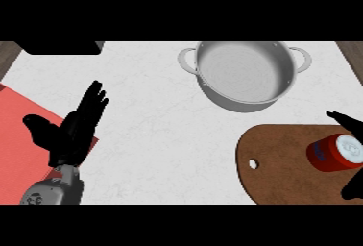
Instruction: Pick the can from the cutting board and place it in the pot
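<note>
White, faintly veined counter (156,144) fills the view. On it, at the far right edge, the can (337,153) stands on the brown cutting board (284,163), red-sided with a pale lid and tipped a little toward the camera.

The right hand (346,120) straddles the can. One dark finger shows beyond it and another part of the hand shows nearer the lower edge. The fingers (352,185) are spread wide with the can between them, and they have not closed on it. Most of that hand lies outside the view, so I cannot tell how squarely it is lined up.

That is the main risk. If one side meets the can before the other, it could push the can over or roll it off the board's right side.

The pot (241,104) sits well apart, up and to the left, empty and with a handle on each side. A carry that runs too low could catch the can on the near rim or nudge the pot. Letting go while the can is tilted would probably leave it lying on its side inside.

The left hand (78,129) rests open at the far left, fingers straight, partly over a red mat (21,120). It is clear of the path and unlikely to interfere.
</note>
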Controlling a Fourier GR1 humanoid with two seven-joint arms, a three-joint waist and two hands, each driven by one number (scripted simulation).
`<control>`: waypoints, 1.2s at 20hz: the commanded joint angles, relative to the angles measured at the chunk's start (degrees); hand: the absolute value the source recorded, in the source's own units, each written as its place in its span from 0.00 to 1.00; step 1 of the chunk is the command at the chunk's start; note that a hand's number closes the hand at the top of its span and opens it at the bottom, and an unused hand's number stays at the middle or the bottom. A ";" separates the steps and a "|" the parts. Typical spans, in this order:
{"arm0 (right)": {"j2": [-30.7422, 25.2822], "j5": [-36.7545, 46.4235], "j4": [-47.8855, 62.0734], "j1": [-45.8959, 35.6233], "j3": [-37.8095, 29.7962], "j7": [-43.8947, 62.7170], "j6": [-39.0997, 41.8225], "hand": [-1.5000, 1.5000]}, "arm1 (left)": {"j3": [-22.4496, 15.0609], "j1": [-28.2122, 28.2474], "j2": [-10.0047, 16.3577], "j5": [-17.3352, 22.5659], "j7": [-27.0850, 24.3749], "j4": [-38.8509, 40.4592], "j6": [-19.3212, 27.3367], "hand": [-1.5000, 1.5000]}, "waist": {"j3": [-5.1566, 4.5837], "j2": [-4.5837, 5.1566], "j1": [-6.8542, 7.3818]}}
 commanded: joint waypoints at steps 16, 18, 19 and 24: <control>6.77 12.45 13.01 -5.05 0.77 -18.23 -8.24 1.00 | 1.88 -1.39 -0.68 -0.07 3.84 -1.77 -1.35 0.50 | 0.01 0.03 0.21; 6.47 11.02 9.27 -5.72 -0.59 -16.69 -4.42 1.00 | 1.07 -2.95 -2.40 -3.08 -1.66 4.34 -0.09 0.50 | -0.01 0.03 -0.07; 5.29 11.11 4.53 1.68 -2.42 -19.89 -5.42 1.00 | 2.67 -1.47 -0.62 -0.54 2.03 -0.82 -1.73 0.50 | -0.01 -0.05 -0.23; 10.66 13.27 2.48 0.35 -3.20 -10.62 -6.94 1.00 | 1.43 0.88 -1.21 -1.46 0.32 -1.51 -2.36 0.50 | -0.01 -0.06 -0.18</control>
